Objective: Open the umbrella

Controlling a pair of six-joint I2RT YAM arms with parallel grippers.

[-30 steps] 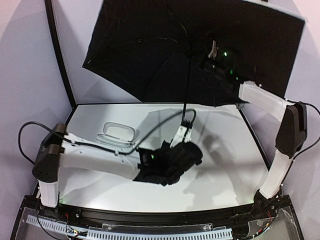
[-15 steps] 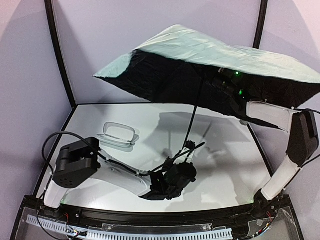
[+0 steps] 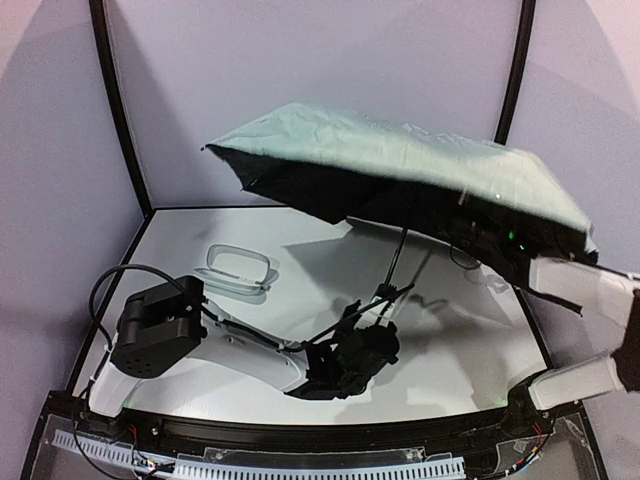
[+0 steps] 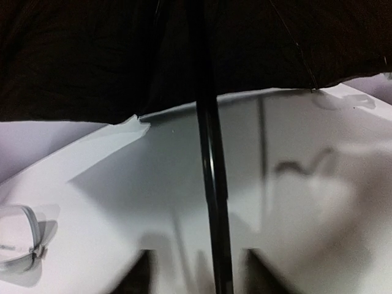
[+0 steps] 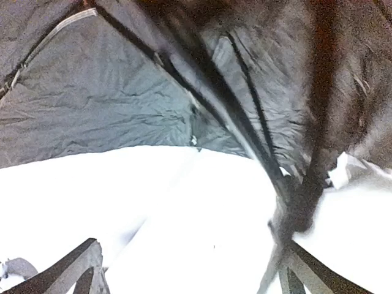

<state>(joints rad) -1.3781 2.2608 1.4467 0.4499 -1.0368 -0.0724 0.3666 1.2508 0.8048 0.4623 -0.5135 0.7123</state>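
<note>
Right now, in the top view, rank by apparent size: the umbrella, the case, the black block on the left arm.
Largest: the umbrella.
Then the black block, though it is nearer the camera.
Smallest: the case.

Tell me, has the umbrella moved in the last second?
Yes. The umbrella has tilted and sunk: its canopy earlier hid nearly all of the far-right black post; now more of that post shows above it.

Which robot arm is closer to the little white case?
Left. The left arm stretches along the table close beside the case; the right arm is far across, reaching under the umbrella.
</note>
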